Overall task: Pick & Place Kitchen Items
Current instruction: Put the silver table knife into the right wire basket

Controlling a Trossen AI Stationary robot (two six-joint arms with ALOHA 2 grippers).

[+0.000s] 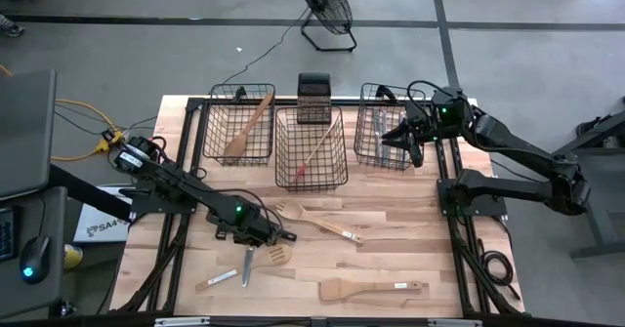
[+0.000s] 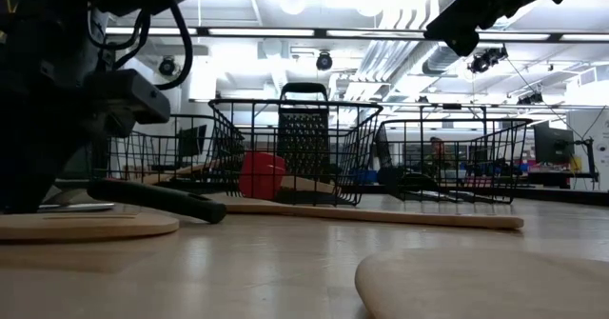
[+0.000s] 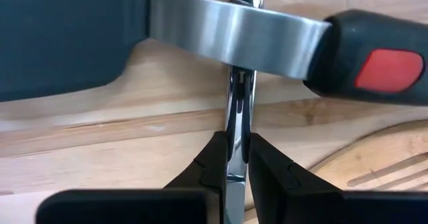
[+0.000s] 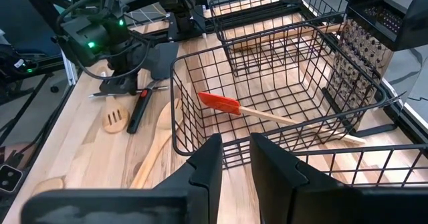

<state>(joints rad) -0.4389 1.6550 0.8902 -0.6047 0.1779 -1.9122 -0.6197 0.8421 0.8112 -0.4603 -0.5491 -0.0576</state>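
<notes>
My left gripper point(image 3: 235, 158) points steeply down near the table's front left point(image 1: 259, 231), shut on a silver metal utensil point(image 1: 246, 265). A black spatula point(image 4: 140, 107) with a steel neck point(image 3: 234, 33) and a red-spotted handle point(image 3: 374, 63) lies across that utensil. Around them on the wood lie a slotted wooden spatula point(image 1: 278, 257), a wooden fork point(image 1: 317, 220) and a wooden spatula point(image 1: 371, 290). My right gripper point(image 4: 235, 150) hovers over the right basket point(image 1: 386, 137), its fingers nearly together with nothing between them. My left gripper pinches the silver utensil's thin shaft point(image 3: 235, 127) between its two fingers. They come from above, pointing steeply down. The shaft runs on from the fingers under the black spatula's steel neck. Whether it is lifted off the wood I cannot tell.
Three black wire baskets stand at the back: the left one point(image 1: 239, 124) holds a wooden spoon, the middle one point(image 1: 311, 149) a red spatula point(image 4: 221, 103), the right one metal cutlery. A black grater point(image 1: 314, 98) stands behind the middle basket.
</notes>
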